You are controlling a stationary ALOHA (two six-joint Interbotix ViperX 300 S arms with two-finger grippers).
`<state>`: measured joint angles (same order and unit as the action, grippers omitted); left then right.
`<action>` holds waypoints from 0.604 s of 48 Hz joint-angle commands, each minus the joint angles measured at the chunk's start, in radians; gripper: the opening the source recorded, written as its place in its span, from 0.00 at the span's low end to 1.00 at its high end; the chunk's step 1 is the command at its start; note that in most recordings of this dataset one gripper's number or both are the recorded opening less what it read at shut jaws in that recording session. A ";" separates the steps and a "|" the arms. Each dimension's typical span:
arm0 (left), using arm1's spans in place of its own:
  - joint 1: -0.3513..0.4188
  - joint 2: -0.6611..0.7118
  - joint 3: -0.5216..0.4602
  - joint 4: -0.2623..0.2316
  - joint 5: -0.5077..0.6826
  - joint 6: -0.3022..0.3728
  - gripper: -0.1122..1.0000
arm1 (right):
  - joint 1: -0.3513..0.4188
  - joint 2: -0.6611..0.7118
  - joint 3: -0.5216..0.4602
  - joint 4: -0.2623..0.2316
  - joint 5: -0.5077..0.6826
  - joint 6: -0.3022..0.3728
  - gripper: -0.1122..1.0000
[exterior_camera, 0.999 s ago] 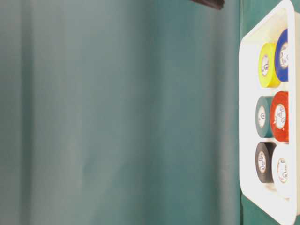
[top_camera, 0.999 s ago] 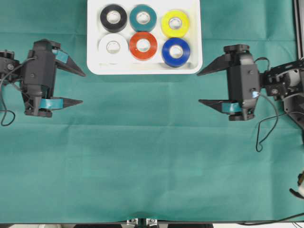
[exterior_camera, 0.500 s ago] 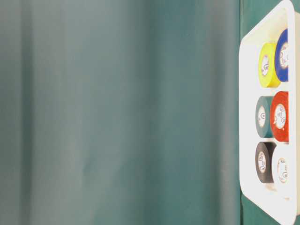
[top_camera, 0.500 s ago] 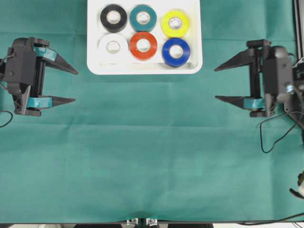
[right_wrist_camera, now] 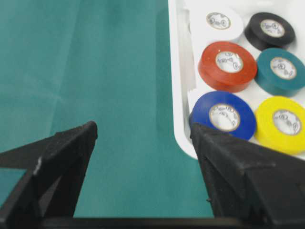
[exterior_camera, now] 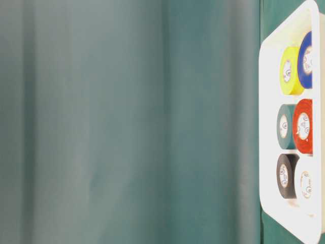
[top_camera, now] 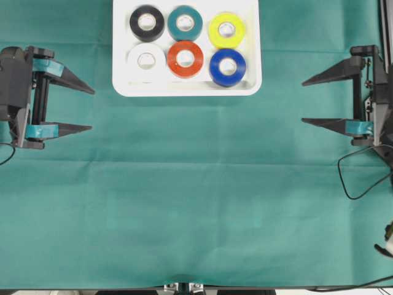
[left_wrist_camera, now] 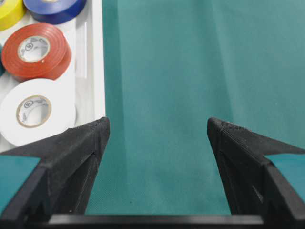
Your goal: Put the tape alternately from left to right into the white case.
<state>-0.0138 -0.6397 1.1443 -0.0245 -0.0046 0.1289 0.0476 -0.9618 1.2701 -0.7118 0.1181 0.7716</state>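
Green cloth [top_camera: 196, 203] covers the whole counter, smooth apart from a few soft creases, and from where I stand both arms sit at the far edges of it. At the left edge the left pincer [top_camera: 86, 110] has its two black fingers spread wide with nothing between them, tips pointing toward the middle; each finger carries a strip of teal tape near its base. Toward the back of the counter, a little left of centre, lies the white case [top_camera: 120, 61], and all six rolls lie flat inside it in two rows of three. In the back row, left to right, are the black roll [top_camera: 147, 23], the teal roll [top_camera: 185, 23] and the yellow roll [top_camera: 226, 30]; in the front row are the white roll [top_camera: 146, 61], the red-orange roll [top_camera: 185, 59] and the blue roll [top_camera: 228, 66]. The rolls sit close together, neighbours touching or nearly so, each showing its pale cardboard core upward. At the right edge the right pincer [top_camera: 304, 101] is likewise spread wide and holds nothing, its fingers pointing back toward the centre, well apart from the case. A black cable [top_camera: 350, 178] loops on the cloth just below that arm. In the right wrist view the blue roll [right_wrist_camera: 223, 115] shows just beyond one fingertip, inside the case's rim.
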 commanded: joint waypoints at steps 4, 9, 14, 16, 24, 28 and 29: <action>0.011 -0.034 0.009 -0.003 -0.011 0.002 0.88 | -0.003 -0.035 0.011 0.003 -0.008 0.021 0.87; 0.015 -0.063 0.023 -0.003 -0.012 0.002 0.88 | -0.002 -0.052 0.023 0.003 -0.006 0.028 0.87; 0.015 -0.098 0.043 -0.003 -0.012 0.000 0.88 | -0.002 -0.064 0.032 0.002 -0.006 0.029 0.87; 0.015 -0.112 0.051 -0.003 -0.012 0.000 0.88 | -0.002 -0.071 0.037 0.003 -0.006 0.029 0.87; 0.015 -0.183 0.094 -0.003 -0.012 0.000 0.88 | -0.002 -0.084 0.038 0.002 -0.006 0.029 0.87; 0.015 -0.225 0.114 -0.003 -0.011 0.000 0.88 | -0.003 -0.086 0.041 0.003 -0.006 0.029 0.87; 0.017 -0.235 0.118 -0.003 -0.012 0.000 0.88 | -0.002 -0.087 0.044 0.002 -0.005 0.029 0.87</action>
<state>-0.0015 -0.8452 1.2609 -0.0261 -0.0092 0.1289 0.0460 -1.0508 1.3223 -0.7118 0.1181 0.7992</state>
